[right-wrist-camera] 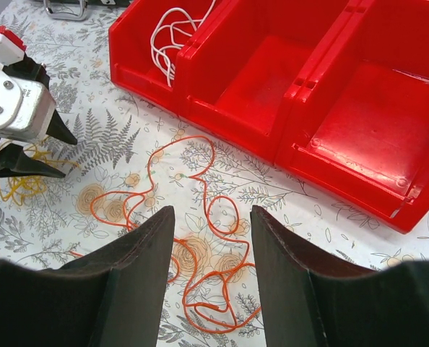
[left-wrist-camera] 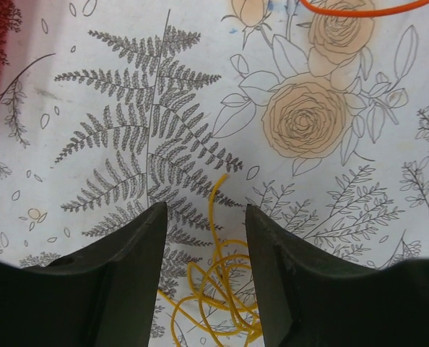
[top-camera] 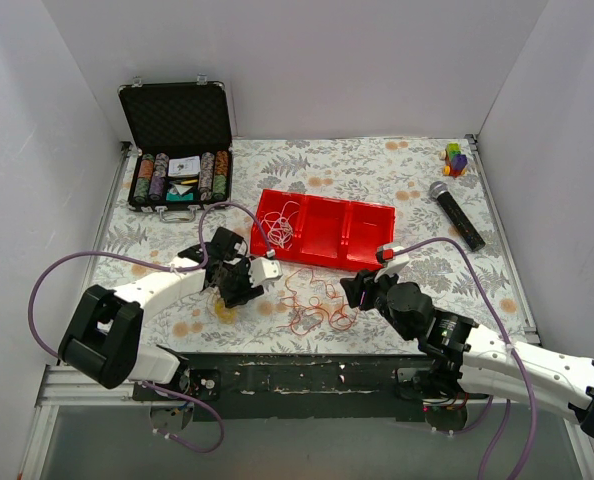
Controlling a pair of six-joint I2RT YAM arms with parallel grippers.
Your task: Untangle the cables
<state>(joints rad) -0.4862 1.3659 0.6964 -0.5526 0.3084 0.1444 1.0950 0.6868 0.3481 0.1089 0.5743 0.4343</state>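
Cables (top-camera: 314, 300) look half sorted: white one (right-wrist-camera: 172, 32) in red tray (right-wrist-camera: 344, 137), yellow coil (left-wrist-camera: 218, 289) between left gripper's (left-wrist-camera: 206, 210) parted jaws, orange one (right-wrist-camera: 193, 137) under right gripper (right-wrist-camera: 212, 211), parted too.

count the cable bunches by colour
white cable: 1
orange cable: 1
yellow cable: 1
total: 3
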